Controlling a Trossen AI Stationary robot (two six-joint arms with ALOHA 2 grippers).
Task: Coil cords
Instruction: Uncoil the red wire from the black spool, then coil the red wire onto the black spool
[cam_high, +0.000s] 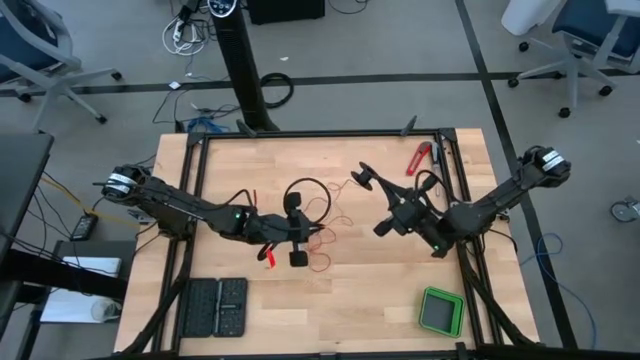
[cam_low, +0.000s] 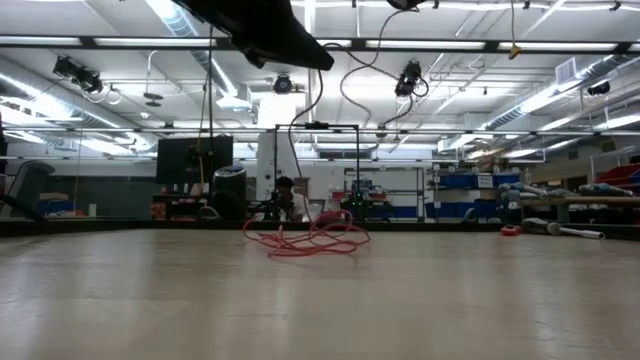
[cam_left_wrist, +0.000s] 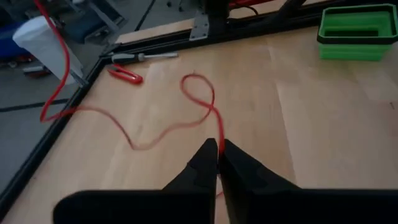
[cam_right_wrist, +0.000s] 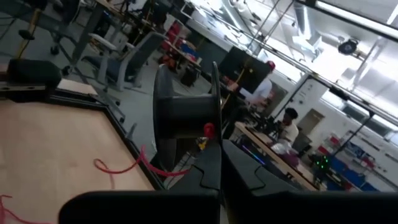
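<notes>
1. Wooden table fills the centre of the high view, ringed by a black frame; a workshop with chairs lies beyond.
2. Left gripper, centre of frame: fingers pressed nearly together, pinching the red wire between their tips, as the left wrist view shows.
3. Right gripper, right of centre: fingers shut, raised off the table and apparently clamped on a dark disc-shaped part, identity unclear.
4. Green box, lower right; red-handled tool, upper right.
5. Red wire, loosely strewn at table centre: judged very light, limp and prone to tangling; best pinched near an end piece, then wound.
</notes>
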